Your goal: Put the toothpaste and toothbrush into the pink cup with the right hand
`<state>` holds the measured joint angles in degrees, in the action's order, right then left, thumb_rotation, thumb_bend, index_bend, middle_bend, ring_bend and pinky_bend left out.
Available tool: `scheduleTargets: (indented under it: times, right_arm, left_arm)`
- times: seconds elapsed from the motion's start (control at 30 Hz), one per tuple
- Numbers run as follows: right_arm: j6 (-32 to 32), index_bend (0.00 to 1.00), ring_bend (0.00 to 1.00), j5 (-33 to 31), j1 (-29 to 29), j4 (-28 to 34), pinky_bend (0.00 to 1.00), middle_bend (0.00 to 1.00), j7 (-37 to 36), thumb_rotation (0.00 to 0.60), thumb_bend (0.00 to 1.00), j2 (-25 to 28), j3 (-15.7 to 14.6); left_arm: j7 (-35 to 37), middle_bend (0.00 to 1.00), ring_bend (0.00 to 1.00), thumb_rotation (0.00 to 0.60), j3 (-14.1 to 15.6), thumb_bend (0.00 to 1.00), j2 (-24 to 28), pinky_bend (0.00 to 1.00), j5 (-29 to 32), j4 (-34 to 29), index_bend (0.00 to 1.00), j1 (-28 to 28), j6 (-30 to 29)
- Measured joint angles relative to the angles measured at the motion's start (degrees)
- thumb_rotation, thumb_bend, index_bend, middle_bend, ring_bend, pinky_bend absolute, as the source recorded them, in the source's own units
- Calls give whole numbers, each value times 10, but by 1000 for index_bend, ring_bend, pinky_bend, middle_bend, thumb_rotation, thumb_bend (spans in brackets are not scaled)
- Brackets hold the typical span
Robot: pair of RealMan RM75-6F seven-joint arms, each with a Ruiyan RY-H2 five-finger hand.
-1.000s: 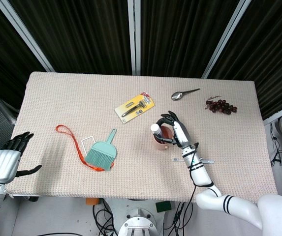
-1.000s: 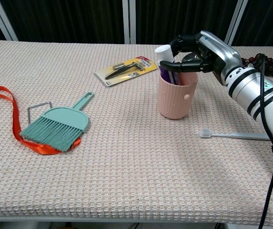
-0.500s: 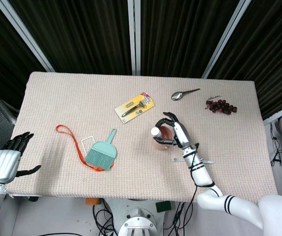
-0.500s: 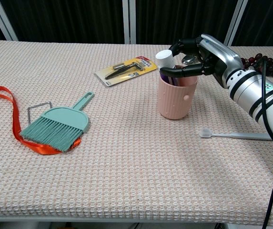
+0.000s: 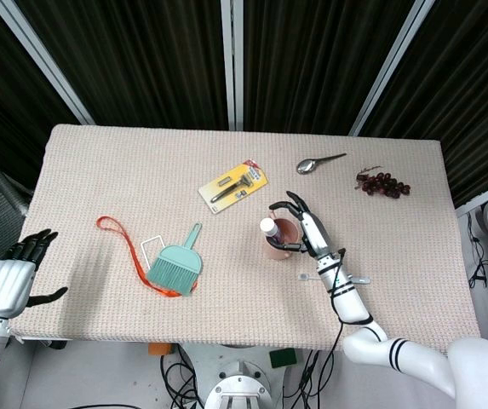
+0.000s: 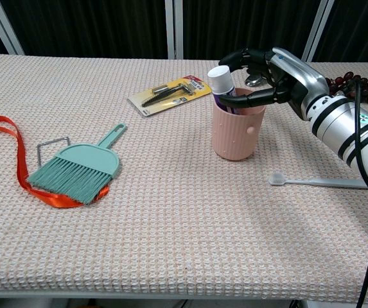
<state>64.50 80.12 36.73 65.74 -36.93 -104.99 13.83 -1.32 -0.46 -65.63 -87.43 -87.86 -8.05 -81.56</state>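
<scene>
The pink cup (image 5: 279,244) (image 6: 237,135) stands upright right of the table's middle. The toothpaste (image 5: 268,227) (image 6: 220,78) stands in it, its white cap leaning over the left rim. My right hand (image 5: 308,227) (image 6: 281,69) hovers at the cup's right rim, fingers spread above the cap and thumb by the rim, holding nothing. The white toothbrush (image 5: 339,278) (image 6: 317,182) lies flat on the cloth just near-right of the cup, under my right forearm. My left hand (image 5: 9,277) hangs open off the table's left edge, seen only in the head view.
A teal dustpan brush (image 5: 175,262) (image 6: 78,170) on an orange ribbon (image 5: 114,228) (image 6: 4,128) lies to the left. A packaged razor (image 5: 233,185) (image 6: 169,94) sits behind the cup. A spoon (image 5: 318,162) and dark grapes (image 5: 382,183) (image 6: 357,90) lie at the back right.
The right hand's fingers have spread away from the toothpaste cap, letting it go. The toothpaste has settled in the cup, leaning left. The left hand has barely moved.
</scene>
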Motion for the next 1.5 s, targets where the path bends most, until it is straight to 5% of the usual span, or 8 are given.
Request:
scheduleTargets:
  times: [0.23,0.43,0.53,0.73,0.9,1.17,1.5]
  right_arm:
    - [10,0,0,10,-5,-3,0,4,-15,600,215,6,-4]
    - [54,0,0,32,-22,19,0,1,-19,600,203,31,-11]
    - [87,4,0,45,-40,42,0,86,5,600,223,65,-20]
    - [104,180,0,43,-74,100,0,219,162,600,323,129,-41]
    - [96,228,0,16,-104,201,0,247,352,600,361,210,-67]
    - [49,354,58,-97,-131,324,0,350,612,600,394,270,-112]
    - [21,480,70,-152,-133,329,0,406,674,600,533,219,-123]
  left_arm:
    - [0,81,107,502,0,85,1,223,-1,-2,88,0,-2]
    - [0,81,107,503,0,85,3,223,-4,-4,88,3,-11]
    - [3,81,107,503,0,85,4,223,-5,-4,88,8,-18]
    - [0,81,107,521,6,85,11,223,-9,2,88,7,-9]
    - [8,81,107,522,5,85,10,223,-7,4,88,10,-14]
    - [12,81,107,520,8,85,7,226,-12,10,88,8,-10]
    - [19,81,107,520,9,85,10,227,-8,16,88,12,-10]
